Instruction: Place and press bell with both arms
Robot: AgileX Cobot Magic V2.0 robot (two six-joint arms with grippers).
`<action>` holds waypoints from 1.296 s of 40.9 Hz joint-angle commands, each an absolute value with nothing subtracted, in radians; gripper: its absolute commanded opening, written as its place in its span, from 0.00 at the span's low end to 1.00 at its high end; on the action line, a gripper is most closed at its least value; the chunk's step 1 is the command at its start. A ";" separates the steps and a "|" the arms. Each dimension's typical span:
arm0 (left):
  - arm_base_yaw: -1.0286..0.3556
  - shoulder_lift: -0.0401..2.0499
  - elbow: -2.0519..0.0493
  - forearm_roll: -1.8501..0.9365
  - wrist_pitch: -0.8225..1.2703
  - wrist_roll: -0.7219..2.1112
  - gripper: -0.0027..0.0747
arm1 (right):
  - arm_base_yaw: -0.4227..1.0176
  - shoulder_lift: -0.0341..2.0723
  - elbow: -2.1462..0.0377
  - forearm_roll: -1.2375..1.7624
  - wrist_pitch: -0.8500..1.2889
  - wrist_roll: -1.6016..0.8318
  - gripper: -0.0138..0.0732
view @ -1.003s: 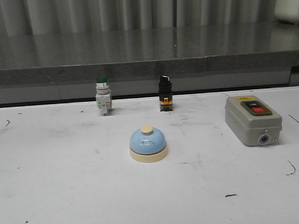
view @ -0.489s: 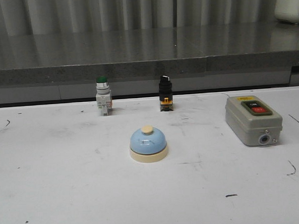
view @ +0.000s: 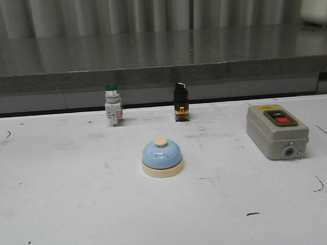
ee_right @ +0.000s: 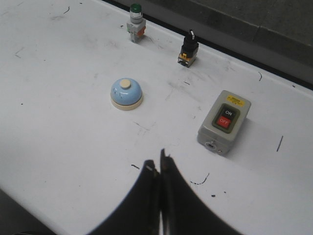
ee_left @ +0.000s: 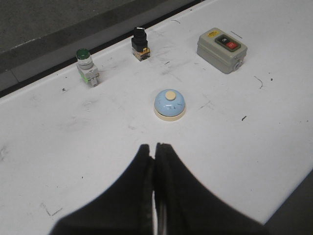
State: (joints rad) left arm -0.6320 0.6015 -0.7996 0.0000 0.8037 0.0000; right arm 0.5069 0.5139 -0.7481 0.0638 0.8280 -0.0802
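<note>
The light-blue bell [view: 162, 158] with cream base and cream button stands upright near the middle of the white table; it also shows in the left wrist view [ee_left: 169, 104] and the right wrist view [ee_right: 126, 93]. My left gripper [ee_left: 153, 147] is shut and empty, held above the table well short of the bell. My right gripper [ee_right: 158, 164] is shut and empty, also above the table and well clear of the bell. Neither arm shows in the front view.
A grey switch box [view: 277, 131] with black and red buttons lies at the right. A green-capped push button [view: 113, 105] and a black selector switch [view: 180, 101] stand at the back of the table [view: 58, 203]. A dark ledge runs behind them.
</note>
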 commanded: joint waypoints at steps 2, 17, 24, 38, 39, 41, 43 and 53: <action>-0.631 0.603 -0.824 0.000 0.738 -0.007 0.01 | 0.501 0.517 -0.772 0.058 0.762 -0.089 0.08; -0.485 0.508 -0.721 0.000 0.643 -0.007 0.01 | 0.501 0.517 -0.772 0.058 0.760 -0.089 0.08; -0.293 0.397 -0.522 0.000 0.413 -0.007 0.01 | 0.501 0.517 -0.772 0.058 0.760 -0.089 0.08; -0.062 0.109 -0.132 -0.058 0.105 -0.007 0.01 | 0.501 0.517 -0.772 0.058 0.760 -0.089 0.08; -0.051 0.092 -0.110 -0.063 0.092 -0.007 0.01 | 0.501 0.517 -0.772 0.058 0.760 -0.089 0.08; -0.033 0.067 -0.075 -0.065 0.066 -0.007 0.01 | 0.501 0.517 -0.772 0.058 0.760 -0.089 0.08; -0.016 0.051 -0.050 -0.065 0.045 -0.007 0.01 | 0.501 0.517 -0.772 0.058 0.760 -0.089 0.08; 0.018 -0.024 0.029 -0.065 -0.013 -0.007 0.01 | 0.501 0.517 -0.772 0.058 0.759 -0.089 0.08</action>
